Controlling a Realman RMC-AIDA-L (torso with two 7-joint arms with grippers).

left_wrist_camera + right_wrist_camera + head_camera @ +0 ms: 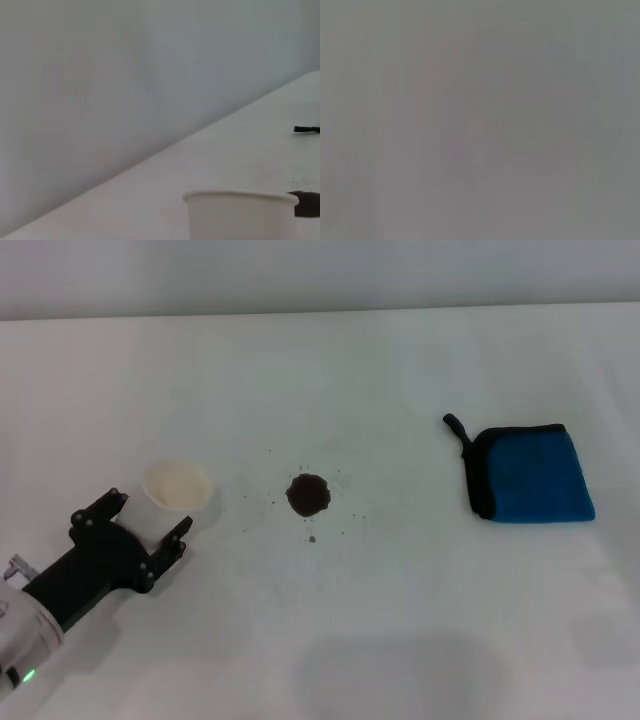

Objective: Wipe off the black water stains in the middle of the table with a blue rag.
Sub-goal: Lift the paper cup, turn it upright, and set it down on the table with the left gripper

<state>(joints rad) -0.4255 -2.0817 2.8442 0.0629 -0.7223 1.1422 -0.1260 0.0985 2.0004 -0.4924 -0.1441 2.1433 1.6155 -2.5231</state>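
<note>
The black water stains are a small dark blot ringed by tiny specks in the middle of the white table. The blue rag with black edging and a small loop lies flat to the right of the blot, untouched. My left gripper is closed on the near side of a white paper cup at the front left. The left wrist view shows the cup close up and the rag's loop far off. My right gripper is out of view.
The white paper cup stands upright left of the blot, a short way from it. A pale wall runs behind the table's far edge. The right wrist view shows only plain grey.
</note>
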